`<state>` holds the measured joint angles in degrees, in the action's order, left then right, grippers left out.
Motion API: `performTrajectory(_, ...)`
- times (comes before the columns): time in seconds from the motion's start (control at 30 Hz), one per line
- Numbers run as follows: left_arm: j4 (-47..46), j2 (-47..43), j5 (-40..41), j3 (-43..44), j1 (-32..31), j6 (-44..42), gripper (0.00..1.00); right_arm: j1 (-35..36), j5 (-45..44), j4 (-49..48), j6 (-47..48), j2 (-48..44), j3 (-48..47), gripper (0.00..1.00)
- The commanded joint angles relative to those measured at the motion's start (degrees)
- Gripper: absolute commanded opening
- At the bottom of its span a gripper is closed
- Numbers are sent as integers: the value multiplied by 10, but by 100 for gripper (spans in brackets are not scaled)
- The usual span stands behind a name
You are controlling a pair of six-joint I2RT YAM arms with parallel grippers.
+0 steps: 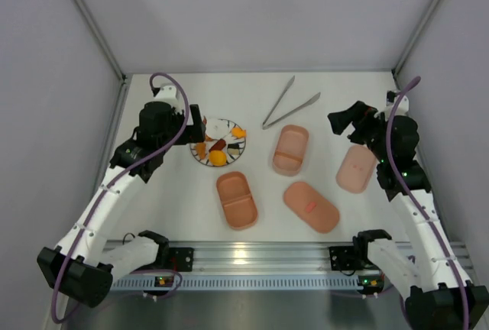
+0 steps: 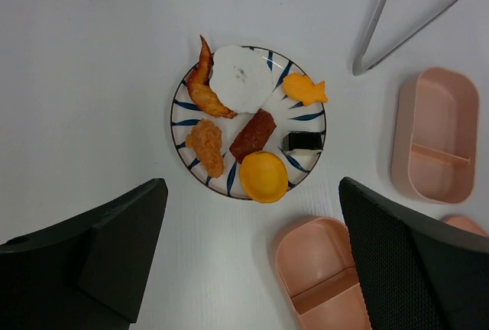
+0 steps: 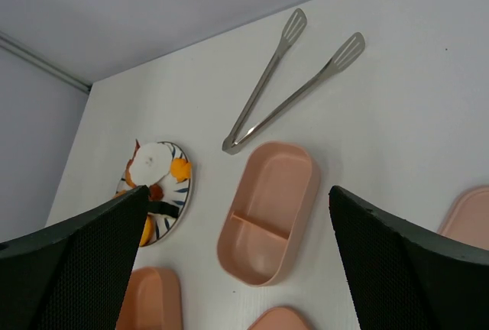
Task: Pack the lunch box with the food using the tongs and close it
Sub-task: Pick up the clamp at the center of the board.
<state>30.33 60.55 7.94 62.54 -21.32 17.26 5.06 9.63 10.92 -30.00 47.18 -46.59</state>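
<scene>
I am holding my left gripper over the left side of the desk, its jaws standing wide apart and gripping nothing, and it is hanging right above the striped plate. All the food is sitting on that plate: a white round piece at the far side with a long orange fried piece beside it, an orange fish-shaped piece, a dark red-brown stick in the middle, a crumbed orange lump, a round yellow-orange piece at the near rim and a small black-and-white piece. I am keeping my right gripper up over the right side of the desk, its jaws also spread wide and empty. The tongs are lying flat on the desk toward the far middle, between my two grippers and touched by neither, their joined end pointing toward the plate and resting just beside the far tray, their flat tips fanning out to the far right. That tray is lying open and empty with its divider showing. The near tray is sitting open and empty too, just on the near side of the plate. The marked lid is lying to the right of the near tray, apart from it, its small red mark facing up. The second lid is resting at the right, partly under my right arm, apart from the far tray.
</scene>
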Motion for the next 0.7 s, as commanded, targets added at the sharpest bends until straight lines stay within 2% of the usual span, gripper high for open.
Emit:
performTrajectory(0.0,-39,4,-44,3,-1,-12,99,-10,7,5,9,-12,-10,100)
performTrajectory(0.17,-58,45,-114,32,-1,-1,99,-9,10,9,13,-9,-12,100)
performTrajectory(0.3,-44,139,-142,105,-9,21,99,-9,10,21,15,-15,-13,100)
performTrajectory(0.47,-57,269,-134,251,-52,3,99,-9,10,38,7,-26,-13,99)
performTrajectory(0.5,-57,352,-142,300,-58,-8,99,-9,11,58,6,-31,-21,99)
performTrajectory(0.53,-53,353,-142,326,-58,-12,99,-9,11,67,6,-34,-24,99)
performTrajectory(0.6,-45,439,-152,375,-59,-22,99,-10,12,80,6,-47,-25,100)
performTrajectory(0.67,-44,487,-173,430,-60,-29,99,-9,7,95,6,-59,-22,100)
